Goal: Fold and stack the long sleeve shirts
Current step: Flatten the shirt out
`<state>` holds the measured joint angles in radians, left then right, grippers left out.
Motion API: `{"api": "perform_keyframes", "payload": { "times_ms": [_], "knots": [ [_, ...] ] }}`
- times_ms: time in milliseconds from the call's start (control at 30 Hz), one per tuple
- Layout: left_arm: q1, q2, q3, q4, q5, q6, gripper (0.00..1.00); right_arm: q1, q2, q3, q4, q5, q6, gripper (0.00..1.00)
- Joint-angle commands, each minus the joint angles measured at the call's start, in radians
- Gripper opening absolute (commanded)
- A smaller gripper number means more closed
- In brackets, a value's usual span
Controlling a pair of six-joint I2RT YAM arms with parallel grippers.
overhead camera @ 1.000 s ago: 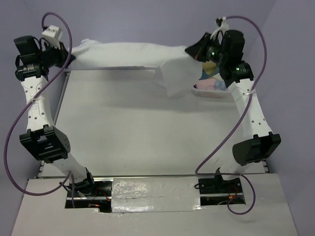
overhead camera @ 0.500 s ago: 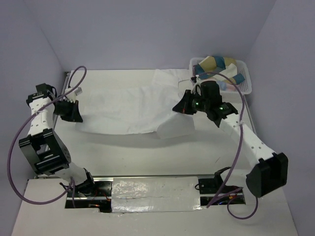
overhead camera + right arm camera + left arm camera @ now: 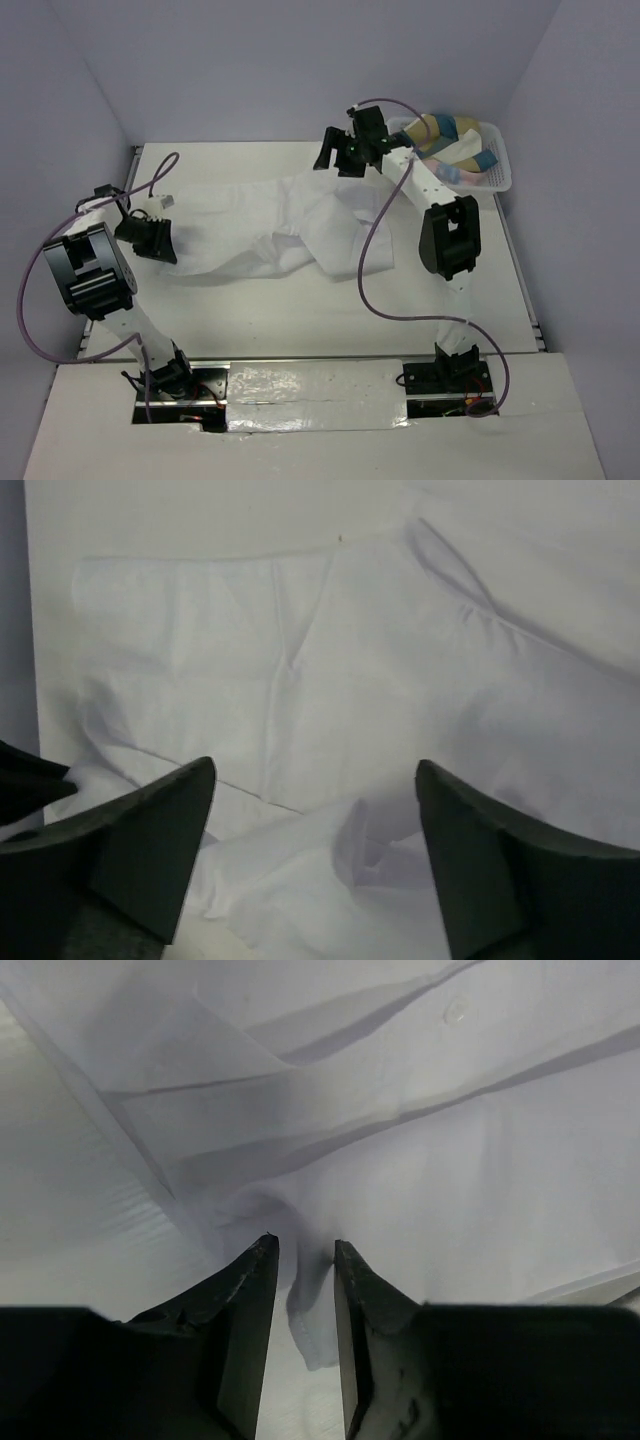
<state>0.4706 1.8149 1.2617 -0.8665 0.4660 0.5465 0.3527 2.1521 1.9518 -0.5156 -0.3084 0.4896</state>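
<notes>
The plain white long-sleeved shirt of thin cloth (image 3: 290,225) lies on the pale table top (image 3: 250,310). It stretches away from the white plastic lattice basket (image 3: 500,165), starting just beside it and ending well clear of it.

A second ago both arms held the shirt stretched taut in the air. Then they brought it down, and now both have let go. It has not landed flat: the middle is rumpled, one flap is doubled over on the side away from the basket's far wall, and creases run its whole length.

The right gripper (image 3: 335,160) hangs over the end of the shirt nearest the basket, its jaws spread wide with nothing between them and only cloth below. The left gripper (image 3: 155,240) sits at the end farthest from the basket. Its fingers have parted a little, and a soft pucker of cloth stands loosely in the gap rather than being pinched.

I'd say the laying-out is done, but roughly. The shirt probably needs smoothing, or its sleeves drawn in, before a clean fold. Nothing is folded or stacked yet.
</notes>
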Motion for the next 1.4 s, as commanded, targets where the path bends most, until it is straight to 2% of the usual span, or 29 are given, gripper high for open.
{"api": "perform_keyframes", "payload": {
  "times_ms": [0,33,67,100,167,233,267,300,333,367,400,433,467,533,567,633,800,933,1033,1167,1367],
  "knots": [
    [0.003,-0.014,0.041,-0.022,0.033,0.027,0.44,-0.004,-0.085,0.127,-0.191,0.088,-0.140,0.96],
    [0.003,-0.022,0.032,-0.026,0.030,0.059,0.46,-0.007,-0.130,0.078,-0.176,0.142,-0.167,1.00],
    [0.002,-0.032,0.027,-0.038,0.028,0.078,0.51,-0.011,-0.188,-0.061,-0.158,0.164,-0.210,1.00],
    [0.003,-0.057,0.027,-0.049,0.031,0.099,0.55,-0.026,-0.302,-0.136,-0.135,0.176,-0.227,1.00],
    [0.005,-0.103,0.034,-0.077,0.031,0.168,0.58,-0.053,-0.462,-0.367,-0.074,0.177,-0.250,1.00],
    [0.007,-0.143,0.054,-0.094,0.037,0.254,0.59,-0.063,-0.546,-0.500,-0.035,0.145,-0.272,0.99],
    [0.007,-0.166,0.059,-0.100,0.039,0.291,0.63,-0.063,-0.584,-0.618,-0.025,0.129,-0.285,0.96],
    [0.003,-0.213,0.061,-0.123,0.046,0.338,0.65,-0.063,-0.630,-0.664,-0.015,0.106,-0.308,0.87],
    [-0.003,-0.238,0.054,-0.140,0.063,0.459,0.65,-0.063,-0.643,-0.736,-0.021,0.091,-0.306,0.40],
    [-0.010,-0.265,0.044,-0.164,0.065,0.533,0.65,-0.066,-0.647,-0.766,-0.026,0.095,-0.292,0.20],
    [-0.036,-0.317,0.025,-0.198,0.051,0.608,0.65,-0.079,-0.649,-0.792,-0.023,0.097,-0.246,0.15],
    [-0.052,-0.337,-0.019,-0.204,0.030,0.716,0.65,-0.090,-0.649,-0.850,-0.009,0.085,-0.224,0.27],
    [-0.078,-0.357,-0.047,-0.204,-0.040,0.755,0.65,-0.103,-0.649,-0.881,0.012,0.060,-0.200,0.43],
    [-0.087,-0.361,-0.125,-0.165,-0.130,0.837,0.66,-0.124,-0.647,-0.933,0.064,0.061,-0.139,0.63],
    [-0.092,-0.362,-0.151,-0.148,-0.212,0.861,0.68,-0.132,-0.643,-0.941,0.075,0.072,-0.126,0.67],
    [-0.092,-0.373,-0.206,-0.105,-0.256,0.929,0.69,-0.144,-0.626,-0.947,0.114,0.078,-0.106,0.73],
    [-0.099,-0.419,-0.249,-0.190,-0.195,1.154,0.71,-0.156,-0.538,-0.904,0.149,0.133,-0.086,0.76],
    [-0.110,-0.448,-0.330,-0.224,-0.228,1.276,0.72,-0.181,-0.500,-0.906,0.181,0.175,-0.051,0.75],
    [-0.157,-0.483,-0.433,-0.143,-0.266,1.233,0.72,-0.182,-0.486,-0.900,0.198,0.221,-0.046,0.75],
    [-0.299,-0.584,-0.597,0.013,-0.325,1.167,0.75,-0.181,-0.445,-0.883,0.212,0.215,-0.066,0.75],
    [-0.339,-0.623,-0.743,0.130,-0.410,1.153,0.80,-0.178,-0.408,-0.918,0.279,0.146,-0.066,0.75]
  ]
}}
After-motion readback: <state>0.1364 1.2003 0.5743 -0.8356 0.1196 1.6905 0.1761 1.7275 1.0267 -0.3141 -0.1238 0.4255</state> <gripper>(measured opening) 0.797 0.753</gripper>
